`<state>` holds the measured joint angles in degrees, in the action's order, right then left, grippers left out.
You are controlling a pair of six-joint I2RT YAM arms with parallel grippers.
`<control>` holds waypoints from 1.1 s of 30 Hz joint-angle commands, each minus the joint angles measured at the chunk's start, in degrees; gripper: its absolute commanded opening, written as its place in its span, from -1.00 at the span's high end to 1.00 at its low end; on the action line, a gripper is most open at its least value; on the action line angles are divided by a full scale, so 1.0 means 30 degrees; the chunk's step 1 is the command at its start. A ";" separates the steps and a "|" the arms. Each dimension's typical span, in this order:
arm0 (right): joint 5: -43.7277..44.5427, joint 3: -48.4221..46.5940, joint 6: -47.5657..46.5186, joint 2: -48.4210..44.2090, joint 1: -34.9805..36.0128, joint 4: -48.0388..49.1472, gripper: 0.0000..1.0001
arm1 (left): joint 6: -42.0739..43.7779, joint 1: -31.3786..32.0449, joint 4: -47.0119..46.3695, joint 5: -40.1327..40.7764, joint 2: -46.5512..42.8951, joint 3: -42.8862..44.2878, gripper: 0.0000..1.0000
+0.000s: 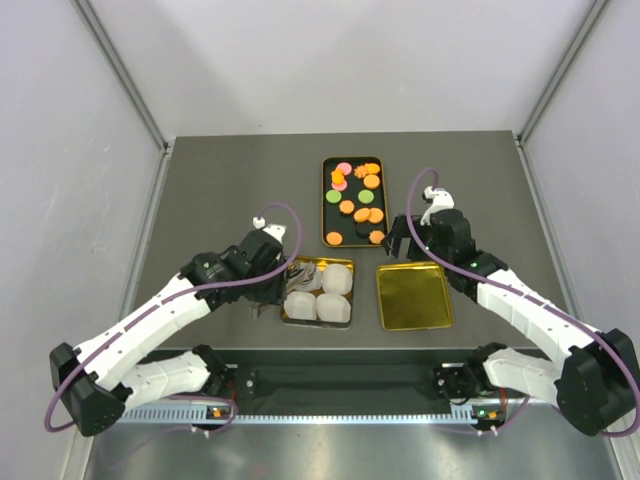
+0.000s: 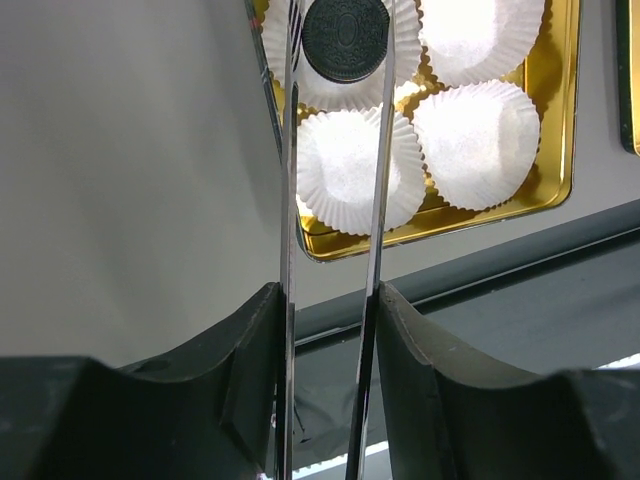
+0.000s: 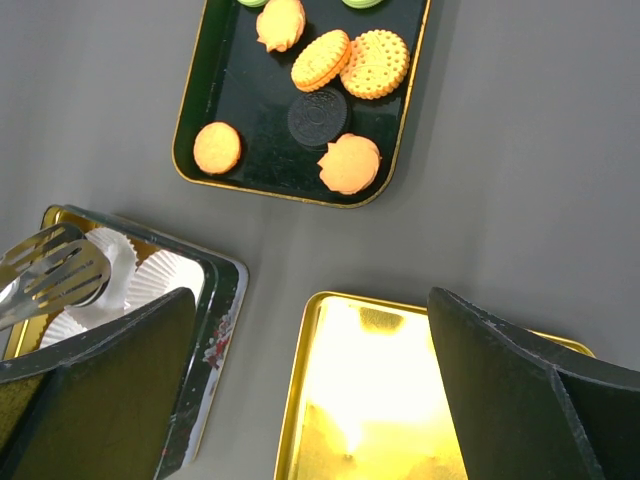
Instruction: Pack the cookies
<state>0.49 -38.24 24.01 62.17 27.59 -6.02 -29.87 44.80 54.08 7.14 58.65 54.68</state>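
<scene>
Several cookies, mostly orange with pink, green and black ones, lie on a black tray (image 1: 328, 200); the right wrist view shows its near end (image 3: 260, 150) with orange cookies (image 3: 217, 147) and a black one (image 3: 317, 117). My left gripper (image 1: 272, 285) holds metal tongs (image 2: 290, 150), its fingers (image 2: 262, 310) pressing the two arms. A black sandwich cookie (image 2: 346, 38) shows between the tong arms over a white cup liner (image 2: 330, 95) in the gold tin (image 2: 440, 222). I cannot tell if the tongs grip it. My right gripper (image 1: 400, 243) is open and empty above the gold lid (image 3: 390, 380).
The gold tin (image 1: 346, 266) holds white cup liners (image 2: 478, 140), with the tong tips (image 3: 55, 270) over its back left. The empty gold lid (image 1: 413, 296) lies to its right. A black rail runs along the table's near edge (image 1: 340, 380). Grey walls enclose the table.
</scene>
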 commanded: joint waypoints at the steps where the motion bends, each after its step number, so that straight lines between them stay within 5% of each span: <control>1: -0.0076 -0.0555 -0.0269 -0.0040 -0.0057 0.0366 -1.00 | -0.0064 0.0097 -0.0596 0.0433 -0.0157 0.0086 0.09; 21: -0.0633 -0.0584 -0.0240 -0.0304 -0.0087 0.0308 -1.00 | 0.1781 0.0097 -0.1767 -0.1735 -0.0275 0.3160 -0.01; 33: -0.0515 -0.0554 -0.0240 -0.0363 -0.0058 0.0338 -0.99 | 0.3450 -0.0721 -0.4989 0.0580 0.8304 0.8080 -0.04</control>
<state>-0.99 -38.24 24.01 62.11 27.59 -6.02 -22.06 44.16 44.95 6.09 78.98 74.67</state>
